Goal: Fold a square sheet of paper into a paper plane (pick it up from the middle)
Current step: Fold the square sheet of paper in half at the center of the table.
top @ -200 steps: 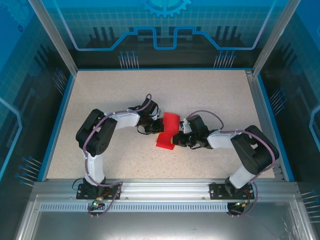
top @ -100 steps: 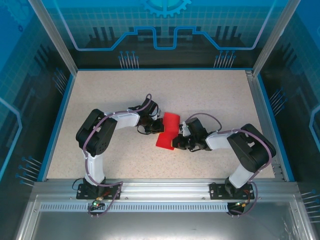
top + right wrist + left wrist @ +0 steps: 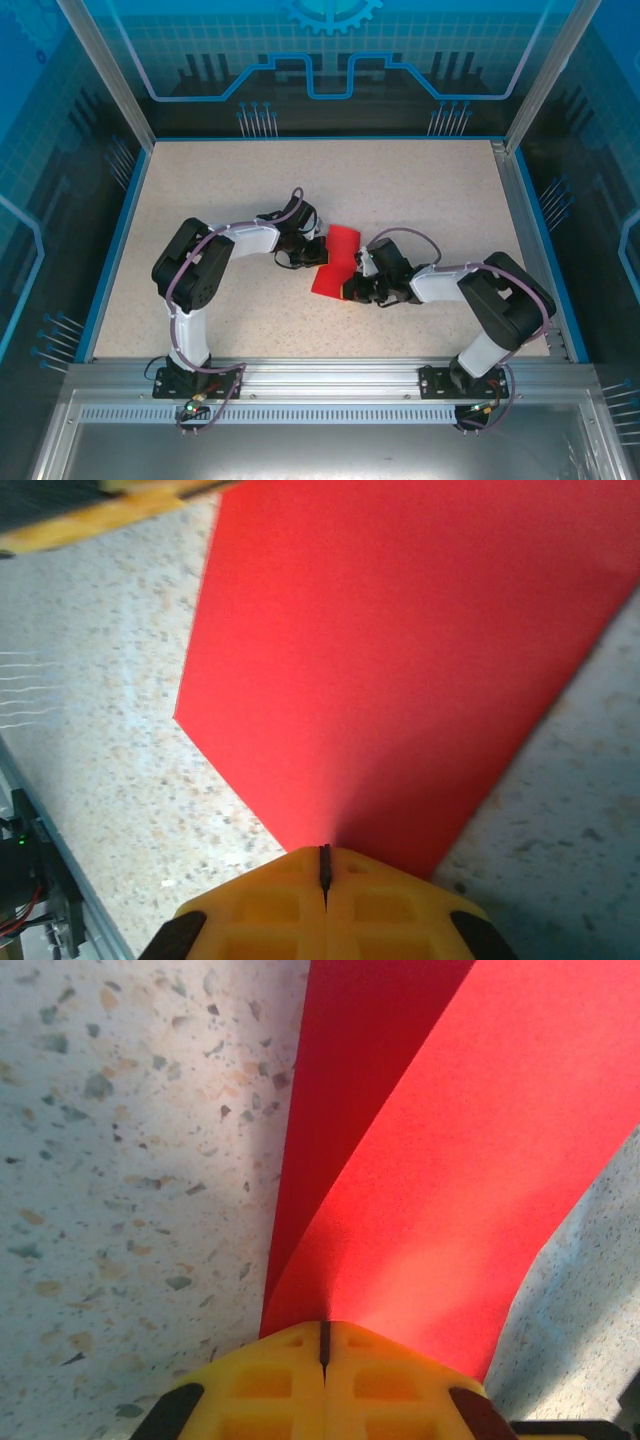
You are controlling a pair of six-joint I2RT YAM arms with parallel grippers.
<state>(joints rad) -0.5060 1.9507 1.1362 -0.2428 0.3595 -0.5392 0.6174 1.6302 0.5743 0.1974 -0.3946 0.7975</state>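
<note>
Looking down from above, we saw a speckled table (image 3: 420, 190) boxed in by blue walls (image 3: 60, 150) printed with circuit-like lines. A gear graphic (image 3: 332, 12) sat at the top of the back wall. A metal rail (image 3: 330, 372) ran along the near edge, with both arm bases bolted to it.

The sheet of paper (image 3: 333, 262) was near the middle of the table, with the two wrists crowding it from either side. The body of the right tool (image 3: 352, 288) covered the sheet's near right corner in that view. The left tool (image 3: 316, 252) met the sheet's left edge.

From above, the sheet looked like a folded strip, longer than wide. Its long axis ran from a far end tipped slightly right to a near end tipped slightly left.

At the left wrist, the yellow fingers (image 3: 260, 1380) were pressed together on the red paper. Two layers spread away from them, a darker strip on the left and a brighter face on the right. A straight crease between the layers leaned right.

At the right wrist, the fingers (image 3: 270, 910) were likewise clamped on a narrow end of the sheet, which widened away from them like a wedge. The left tool's yellow finger showed at the top left corner of that view, by the sheet's far edge.

We could not tell whether the sheet touched the table.
</note>
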